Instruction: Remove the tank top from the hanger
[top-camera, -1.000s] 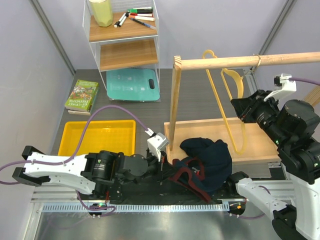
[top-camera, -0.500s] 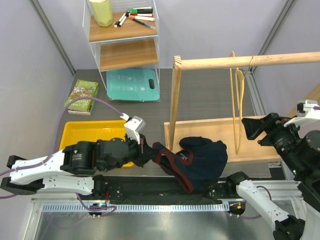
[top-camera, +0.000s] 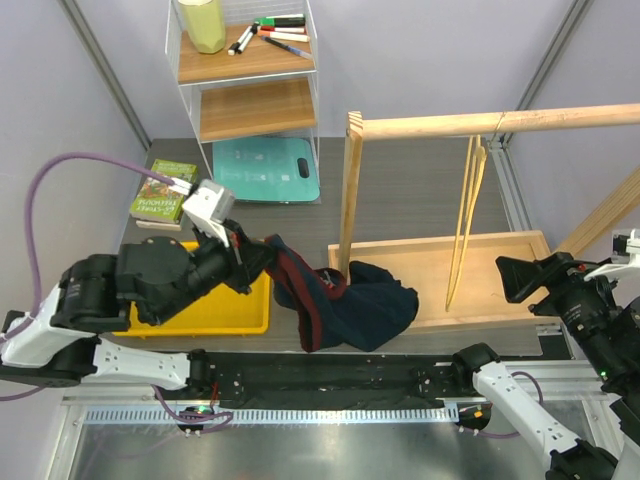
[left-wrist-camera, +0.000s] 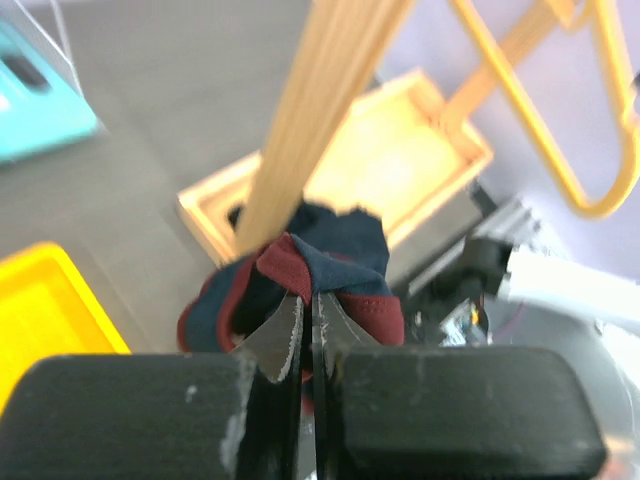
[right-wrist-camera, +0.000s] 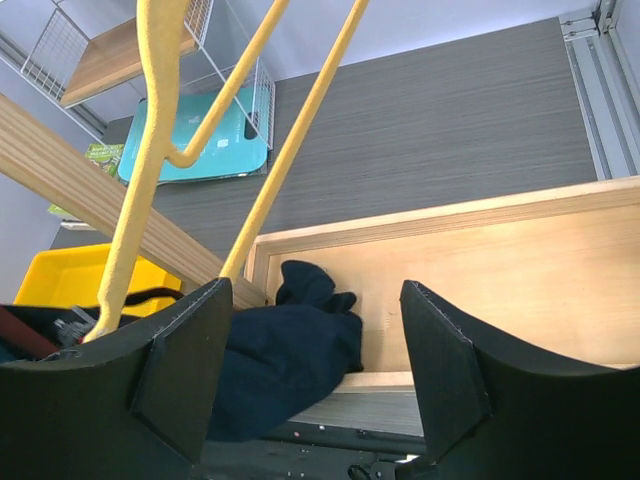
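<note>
**Tank top clear of the hanger, pinched in my left gripper**

Across the near-left corner of the light wooden base tray (top-camera: 500, 270), under the wooden rail (top-camera: 430, 124), sags the navy-blue sleeveless tank top with dark red trim (top-camera: 350, 305). Its long axis runs left and up to my left gripper (left-wrist-camera: 308, 300), pressed together on a red-trimmed fold. The thin yellow plastic hanger (top-camera: 462, 220) hangs bare on the rail, well apart to the right, nearer my right gripper (right-wrist-camera: 318, 290), which is spread and empty.
</note>
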